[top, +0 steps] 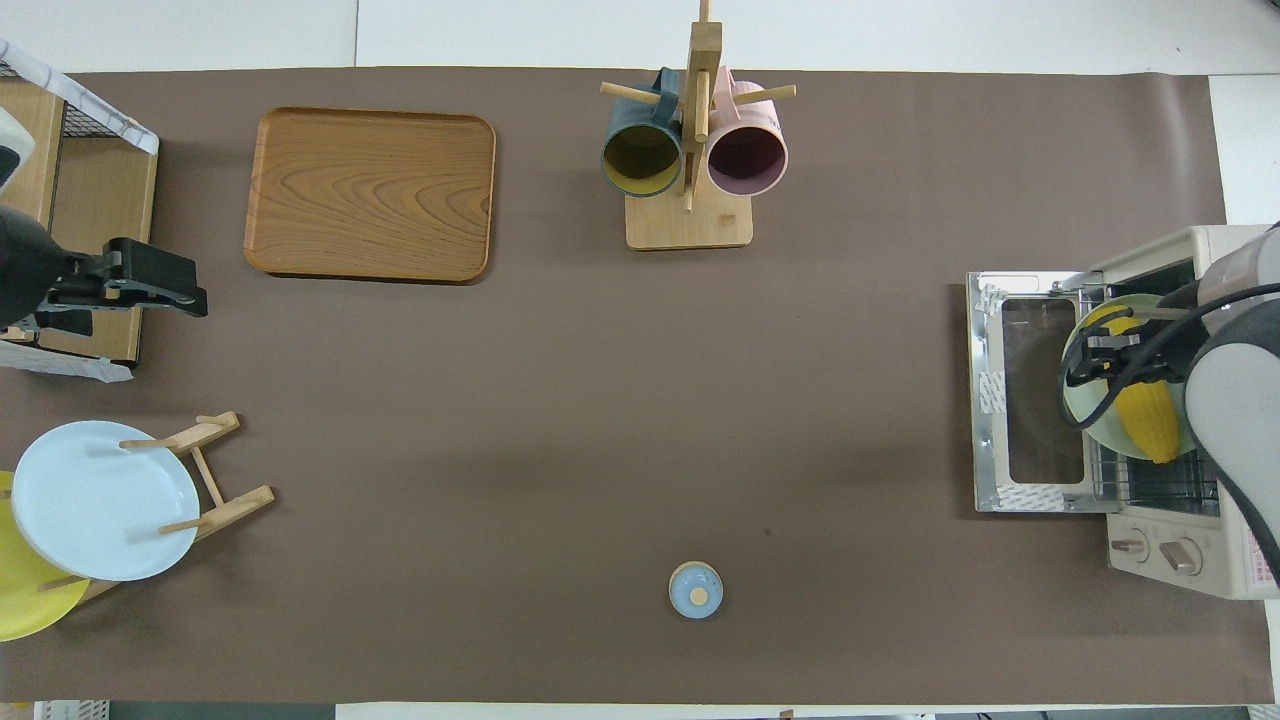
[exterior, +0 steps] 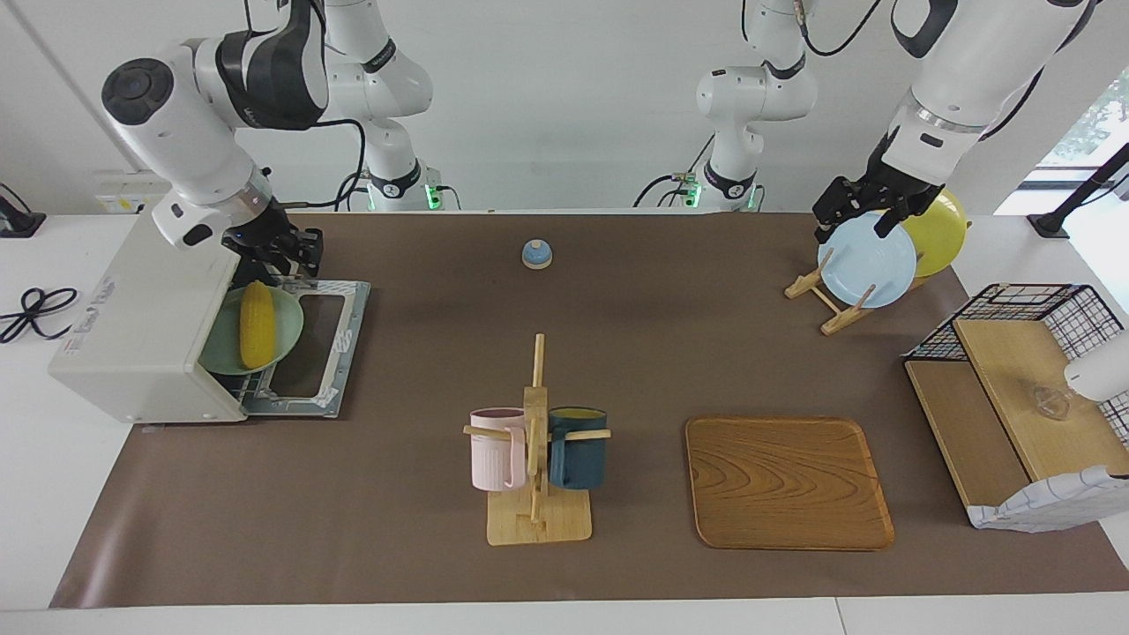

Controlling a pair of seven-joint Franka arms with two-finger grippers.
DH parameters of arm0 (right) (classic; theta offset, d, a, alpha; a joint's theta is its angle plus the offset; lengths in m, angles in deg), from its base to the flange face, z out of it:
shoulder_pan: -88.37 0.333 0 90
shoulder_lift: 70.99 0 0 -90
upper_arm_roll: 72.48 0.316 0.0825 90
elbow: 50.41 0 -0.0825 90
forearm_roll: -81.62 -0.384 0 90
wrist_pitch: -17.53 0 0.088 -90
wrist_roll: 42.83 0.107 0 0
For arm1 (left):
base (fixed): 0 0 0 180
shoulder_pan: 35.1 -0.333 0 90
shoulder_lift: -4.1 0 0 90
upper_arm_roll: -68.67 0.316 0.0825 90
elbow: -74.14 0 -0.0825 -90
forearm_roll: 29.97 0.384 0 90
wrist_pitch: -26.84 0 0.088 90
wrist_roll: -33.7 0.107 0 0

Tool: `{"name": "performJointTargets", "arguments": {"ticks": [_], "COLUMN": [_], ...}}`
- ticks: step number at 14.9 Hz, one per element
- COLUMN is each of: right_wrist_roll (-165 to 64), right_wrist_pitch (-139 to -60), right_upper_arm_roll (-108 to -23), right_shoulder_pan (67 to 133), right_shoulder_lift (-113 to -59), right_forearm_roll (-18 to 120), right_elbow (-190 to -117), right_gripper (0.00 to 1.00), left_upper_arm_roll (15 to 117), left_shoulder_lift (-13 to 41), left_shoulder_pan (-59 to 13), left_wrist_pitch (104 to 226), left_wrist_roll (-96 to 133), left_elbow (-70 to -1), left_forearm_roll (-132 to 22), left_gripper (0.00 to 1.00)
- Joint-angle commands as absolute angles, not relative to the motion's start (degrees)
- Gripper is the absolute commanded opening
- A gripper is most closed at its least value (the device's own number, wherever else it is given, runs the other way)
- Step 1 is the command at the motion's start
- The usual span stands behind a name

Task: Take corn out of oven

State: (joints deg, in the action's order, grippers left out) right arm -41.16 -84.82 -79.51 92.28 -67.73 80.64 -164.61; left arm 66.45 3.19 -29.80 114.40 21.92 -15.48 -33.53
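Observation:
The off-white oven [exterior: 141, 309] stands at the right arm's end of the table, its glass door [exterior: 340, 309] folded down flat. Inside, on the wire rack, the yellow corn [exterior: 257, 324] lies on a pale green plate [exterior: 289, 333]. My right gripper [exterior: 287, 256] hangs open at the oven's mouth, above the corn, with nothing between its fingers. From overhead the right gripper [top: 1092, 358] covers part of the corn [top: 1145, 420] and plate. My left gripper [exterior: 854, 227] waits open in the air by the plate rack.
A wooden mug stand [exterior: 536, 459] holds a pink and a dark blue mug mid-table. A wooden tray [exterior: 788, 483] lies beside it. A small blue knob [exterior: 536, 254] sits near the robots. The rack's plates [exterior: 869, 260] and a wire shelf [exterior: 1014, 397] occupy the left arm's end.

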Motion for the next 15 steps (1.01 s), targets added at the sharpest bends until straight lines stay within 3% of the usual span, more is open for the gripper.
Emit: {"name": "performJointTargets", "arguments": {"ticks": [1,6,15], "right_wrist_roll": [-45.26,-48.89,-52.05], "right_wrist_pitch": [-89.95,-100.05,-108.58], "right_upper_arm_roll": [-79.07,-79.07,-79.07], "right_shoulder_pan": [91.72,89.78,89.78], "right_shoulder_lift": [-65.45,-65.72,-68.79], "right_forearm_roll": [83.63,85.83,89.27], "right_elbow": [-171.16,-177.58,-180.92], "right_gripper": [0.33,0.30,0.29], "left_upper_arm_roll": [66.21,66.21,66.21], "left_shoulder_lift": [1.90,1.90,1.90], "left_shoulder_pan": [-29.83,-29.82,-29.74], "left_wrist_pitch": [114.99,114.99,114.91], "left_wrist_roll": [21.83,21.92,22.01], "left_elbow": [-17.00,-17.00,-17.00], "left_forearm_roll": [-32.78,-32.69,-32.78], "left_gripper": [1.00,1.00,1.00]}}
